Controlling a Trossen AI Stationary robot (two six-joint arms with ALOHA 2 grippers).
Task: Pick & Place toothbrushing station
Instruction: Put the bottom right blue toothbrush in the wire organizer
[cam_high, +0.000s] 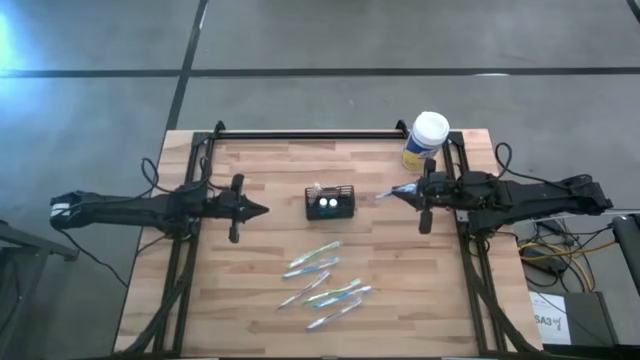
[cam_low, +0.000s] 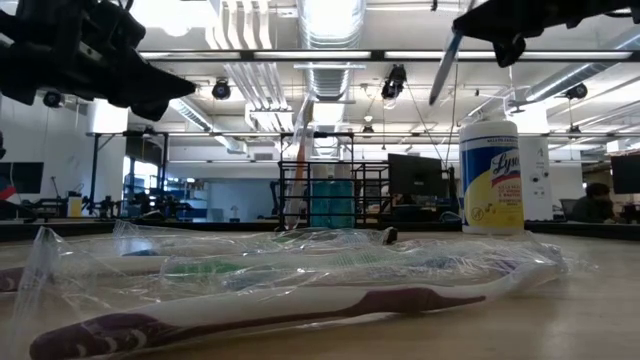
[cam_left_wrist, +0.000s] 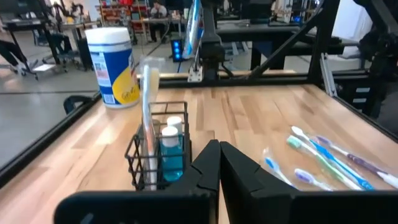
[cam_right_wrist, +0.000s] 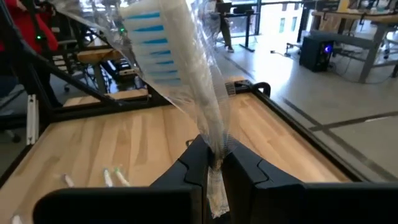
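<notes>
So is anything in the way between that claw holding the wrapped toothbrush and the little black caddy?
Nothing visible. The right gripper, shut on the wrapped toothbrush, hangs above bare wood just beside the black caddy. The loose toothbrushes lie off to the side.

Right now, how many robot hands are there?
2. The left hand is shut and empty, left of the mesh caddy. The right hand, right of it, is shut on a wrapped toothbrush.
</notes>
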